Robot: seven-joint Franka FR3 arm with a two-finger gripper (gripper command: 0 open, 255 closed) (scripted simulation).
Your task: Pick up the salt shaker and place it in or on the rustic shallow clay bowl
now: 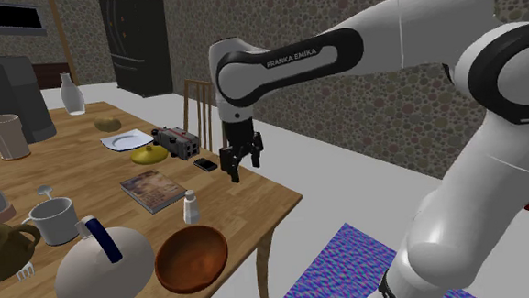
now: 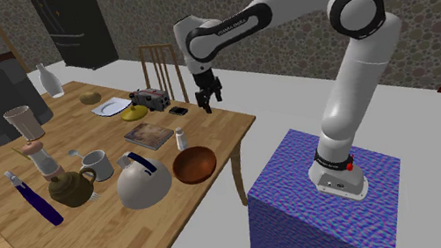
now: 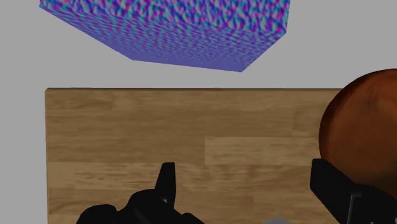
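**Asker:** How is your arm posed?

**Robot:** It arches from the stand (image 1: 350, 259), lower right in the shoulder view, to centre frame. My gripper (image 1: 238, 163) points down over the wooden table (image 1: 256, 203), its fingers apart and empty.

**Asker:** And the salt shaker?

**Robot:** The salt shaker (image 1: 191, 207) stands upright at lower centre, cap up, just beside the brown bowl (image 1: 192, 258). In the wrist view the frame cuts off the bowl.

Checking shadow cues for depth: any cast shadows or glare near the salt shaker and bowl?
Shoulder view: the small white salt shaker and shallow reddish-brown bowl cast no visible shadows on the wooden table. Second exterior view: equally flat light, no glare. Wrist view: soft shading across the bowl's curve.
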